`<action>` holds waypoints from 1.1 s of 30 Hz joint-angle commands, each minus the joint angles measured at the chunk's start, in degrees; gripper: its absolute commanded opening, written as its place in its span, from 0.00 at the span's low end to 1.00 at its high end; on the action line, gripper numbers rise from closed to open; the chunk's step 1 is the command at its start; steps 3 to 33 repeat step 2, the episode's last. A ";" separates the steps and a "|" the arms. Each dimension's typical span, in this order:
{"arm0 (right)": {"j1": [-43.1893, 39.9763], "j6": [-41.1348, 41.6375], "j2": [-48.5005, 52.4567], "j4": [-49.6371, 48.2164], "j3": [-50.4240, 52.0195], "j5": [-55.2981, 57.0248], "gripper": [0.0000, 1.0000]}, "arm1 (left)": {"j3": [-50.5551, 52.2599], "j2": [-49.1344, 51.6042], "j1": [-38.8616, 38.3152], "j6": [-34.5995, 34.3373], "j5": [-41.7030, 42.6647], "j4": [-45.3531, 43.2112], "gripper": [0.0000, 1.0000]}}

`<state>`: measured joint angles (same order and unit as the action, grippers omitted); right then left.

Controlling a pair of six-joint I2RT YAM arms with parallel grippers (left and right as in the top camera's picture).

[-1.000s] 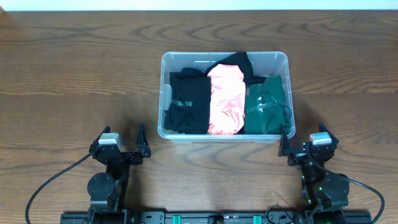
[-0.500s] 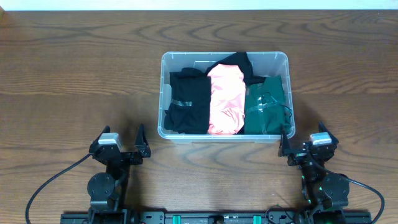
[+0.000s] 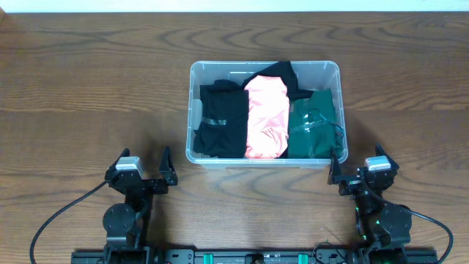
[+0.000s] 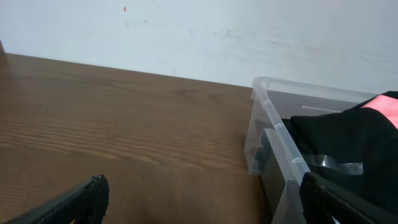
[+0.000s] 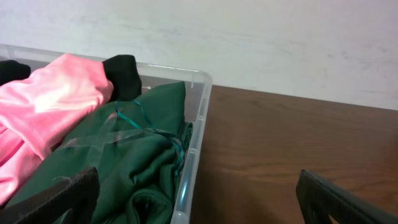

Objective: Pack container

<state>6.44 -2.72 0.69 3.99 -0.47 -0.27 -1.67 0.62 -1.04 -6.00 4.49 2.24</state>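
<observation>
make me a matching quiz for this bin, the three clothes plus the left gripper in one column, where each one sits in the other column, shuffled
Column 1
1. folded black garment
2. pink garment
3. green garment
4. left gripper

Column 2
A. middle of the container
B. robot's right end of the container
C. outside the container, over the table
D. robot's left end of the container

Pairs: 1-D, 2-A, 3-B, 4-C
</observation>
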 commanded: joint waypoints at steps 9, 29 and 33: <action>-0.26 -0.13 -0.31 0.17 0.15 -0.17 0.99 | 1.40 -0.39 -0.28 -0.26 -0.24 1.38 0.98; -0.26 -0.13 -0.31 0.17 0.15 -0.17 0.99 | 1.40 -0.39 -0.28 -0.26 -0.24 1.38 0.98; -0.26 -0.13 -0.31 0.17 0.15 -0.17 0.99 | 1.40 -0.39 -0.28 -0.26 -0.24 1.38 0.98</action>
